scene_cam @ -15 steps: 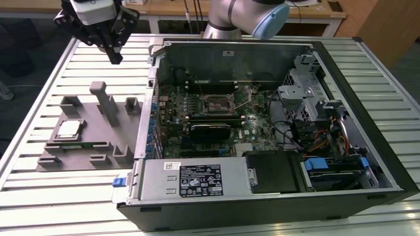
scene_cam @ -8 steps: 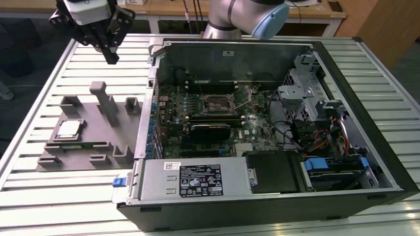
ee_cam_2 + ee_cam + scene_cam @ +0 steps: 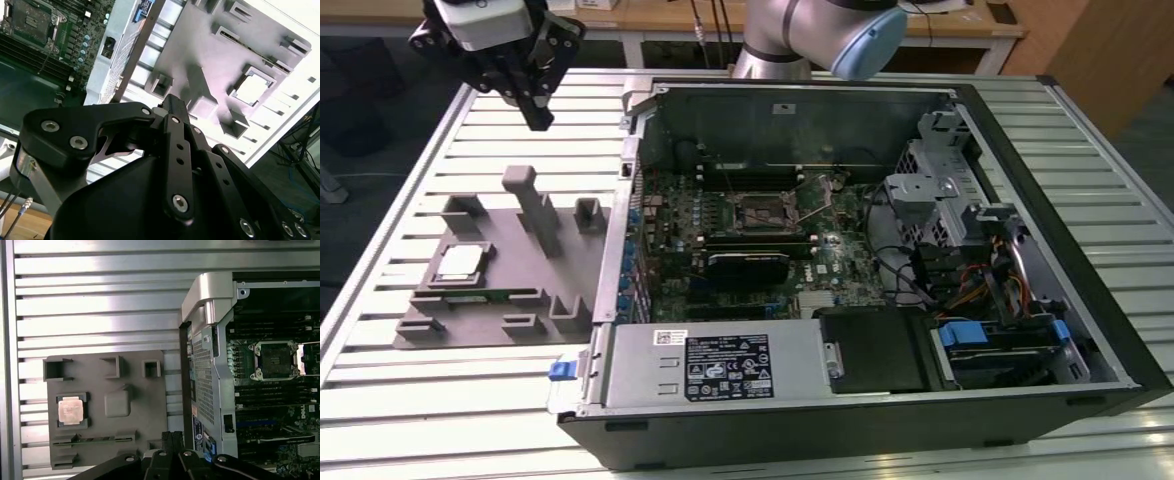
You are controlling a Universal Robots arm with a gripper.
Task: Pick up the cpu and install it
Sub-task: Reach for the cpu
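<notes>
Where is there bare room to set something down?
In the exterior view, bare table slats lie above the gray fixture and below it, left of the computer case. The fixture with the cpu and the case interior are crowded.

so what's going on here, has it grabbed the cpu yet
Not yet. The robot arm is working beside an open PC case. The cpu lies in its gray tray next to the case, with nothing touching it. The tool hangs in the air clear of the tray, shut and holding nothing. The socket on the board has no chip in it.
</notes>
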